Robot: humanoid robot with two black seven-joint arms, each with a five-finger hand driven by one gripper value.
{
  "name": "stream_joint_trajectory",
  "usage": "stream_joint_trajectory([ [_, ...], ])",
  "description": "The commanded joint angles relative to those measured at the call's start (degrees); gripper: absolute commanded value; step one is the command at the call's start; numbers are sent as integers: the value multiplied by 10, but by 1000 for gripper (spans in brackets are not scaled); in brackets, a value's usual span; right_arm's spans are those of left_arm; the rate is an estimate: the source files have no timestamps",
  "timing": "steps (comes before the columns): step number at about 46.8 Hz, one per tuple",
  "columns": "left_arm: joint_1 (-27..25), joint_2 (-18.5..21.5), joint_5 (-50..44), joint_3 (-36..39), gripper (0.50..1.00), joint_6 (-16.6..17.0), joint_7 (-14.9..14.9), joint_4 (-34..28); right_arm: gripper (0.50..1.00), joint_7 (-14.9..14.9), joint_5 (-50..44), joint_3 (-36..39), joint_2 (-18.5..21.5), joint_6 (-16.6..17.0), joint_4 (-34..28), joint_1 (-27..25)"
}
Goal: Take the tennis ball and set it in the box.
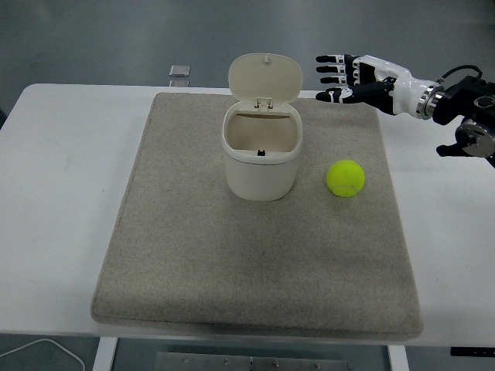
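A yellow-green tennis ball (346, 178) lies on the grey mat (255, 270), to the right of the box. The box (261, 153) is a cream bin with its hinged lid standing up and its inside bare. My right hand (340, 77) comes in from the right edge and hovers above the mat's far right corner, fingers spread and pointing left, holding nothing. It is behind and well above the ball, not touching it. The left arm does not show.
The mat lies on a white table (62, 193). A small dark flat object (179, 71) sits at the table's near right edge. A white cable (46, 349) curls below the near left edge.
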Motion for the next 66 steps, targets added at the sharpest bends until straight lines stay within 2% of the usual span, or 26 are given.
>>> stream_joint_trajectory([
  [1, -1, 0, 0, 0, 996, 0, 0, 0, 928, 0, -15, -2, 0, 11, 0, 2],
  [23, -1, 0, 0, 0, 996, 0, 0, 0, 928, 1, -71, -9, -30, 93, 2, 1],
  [31, -1, 0, 0, 0, 996, -1, 0, 0, 928, 3, -130, -9, -39, 115, 5, -3],
  [48, -1, 0, 0, 0, 996, 0, 0, 0, 928, 7, -283, -12, -73, 112, 87, -8],
  [56, 0, 0, 0, 0, 996, 0, 1, 0, 928, 7, -293, -13, -82, 107, 101, -14],
  [62, -1, 0, 0, 0, 996, 0, 0, 0, 926, 7, -313, -13, -85, 76, 109, -20],
  [66, -1, 0, 0, 0, 996, 0, 0, 0, 926, 7, -328, -13, -90, 69, 125, -32],
])
